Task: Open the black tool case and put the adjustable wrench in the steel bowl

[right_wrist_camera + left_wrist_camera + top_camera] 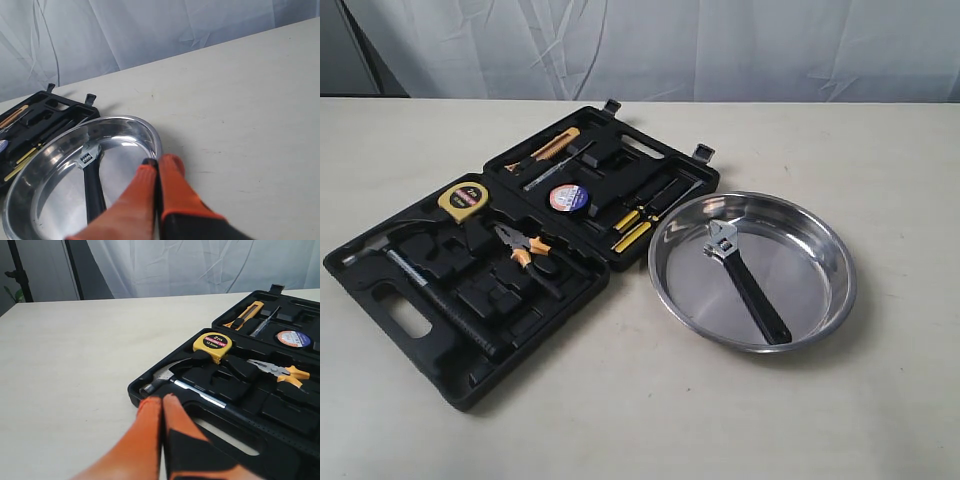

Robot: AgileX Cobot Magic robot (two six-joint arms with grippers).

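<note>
Left gripper [161, 399], right gripper [158, 162]: both orange and black.

A yellow tape measure [466, 200] lies beside orange-handled pliers [525, 247] and a hammer [448, 308].

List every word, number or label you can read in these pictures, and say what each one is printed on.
"2m": on the black label of the yellow tape measure.
The smaller print below it on the same label is too blurred to read.
The round label on the roll of tape has print that is too blurred to read.
The marks on the head of the wrench are too small to read.
</note>
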